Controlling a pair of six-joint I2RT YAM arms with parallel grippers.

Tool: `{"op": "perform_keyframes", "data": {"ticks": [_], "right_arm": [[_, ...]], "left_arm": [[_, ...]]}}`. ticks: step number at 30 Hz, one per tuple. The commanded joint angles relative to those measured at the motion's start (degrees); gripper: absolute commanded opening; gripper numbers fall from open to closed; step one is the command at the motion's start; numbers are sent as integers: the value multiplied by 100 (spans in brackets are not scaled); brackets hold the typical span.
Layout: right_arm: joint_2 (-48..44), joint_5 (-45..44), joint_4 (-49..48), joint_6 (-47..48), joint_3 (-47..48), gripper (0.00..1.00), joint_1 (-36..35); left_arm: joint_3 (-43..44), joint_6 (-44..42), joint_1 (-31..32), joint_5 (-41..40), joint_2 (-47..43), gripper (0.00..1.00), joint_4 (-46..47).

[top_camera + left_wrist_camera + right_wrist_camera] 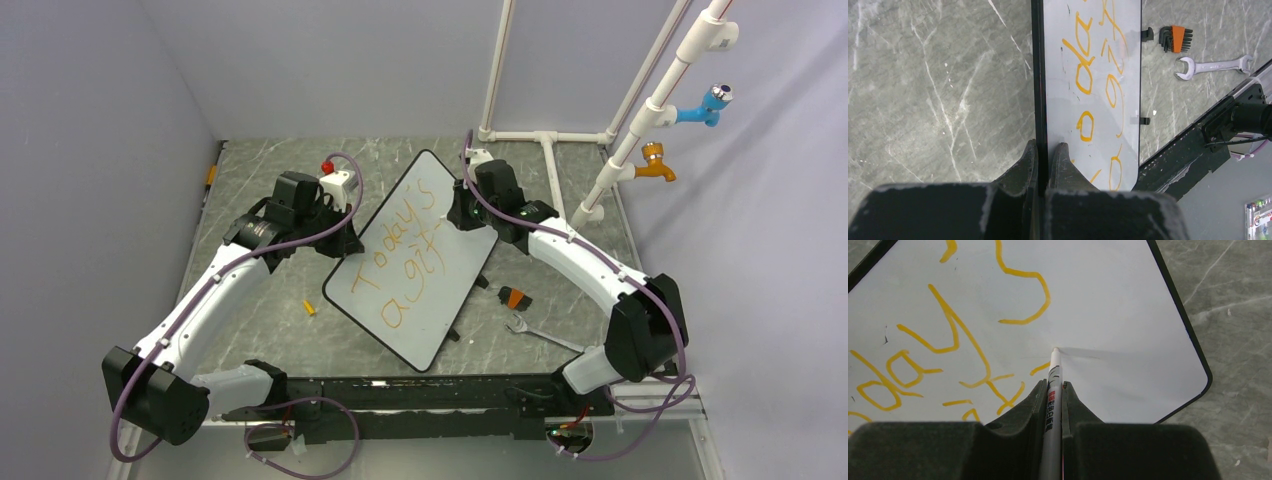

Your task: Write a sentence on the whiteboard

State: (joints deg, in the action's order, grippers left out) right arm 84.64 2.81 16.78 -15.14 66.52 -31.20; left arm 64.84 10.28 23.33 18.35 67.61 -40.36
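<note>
Left pincer clamped together on the left long edge of the whiteboard, one finger on the white face, the other outside the thin black rim. Left arm runs from its base up the left side, elbow low and out, wrist bent in toward the board.

Right pincer clamped on a marker, a slim white barrel with small print, sticking out past the fingertips. Its tip sits on the board face, in the bare white area just right of the lettering, near a rounded corner. Right arm arcs up from the right base, elbow out to the right, wrist angled down onto the far end of the board.

Whiteboard lies diagonally mid-counter between both arms; flat, glossy white, rounded corners. Sentence in orange handwriting, two lines along the board's length: "Today's" over "a gif" and the start of a "t", strokes thick and uneven.

Counter is grey with marble-like veining. Right of the board: an orange-and-black hex key set and a flat metal wrench, near each other but apart. Small orange piece lies left of the board; too small to identify.
</note>
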Motion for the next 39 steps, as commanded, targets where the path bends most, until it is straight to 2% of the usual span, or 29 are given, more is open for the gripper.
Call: {"op": "perform_keyframes", "data": {"ticks": [1,19,39], "right_arm": [[-290,38,-21,14,234,0,-11],[-80,335,-179,-121,297,0,-8],[-428,438,-249,-156,-644,0,-8]], "left_arm": [[-49,-615,-5,-838,-20,0,9],[-48,-615,-4,-842,-21,0,9],[-56,-615,-4,-860,-22,0,13]]}}
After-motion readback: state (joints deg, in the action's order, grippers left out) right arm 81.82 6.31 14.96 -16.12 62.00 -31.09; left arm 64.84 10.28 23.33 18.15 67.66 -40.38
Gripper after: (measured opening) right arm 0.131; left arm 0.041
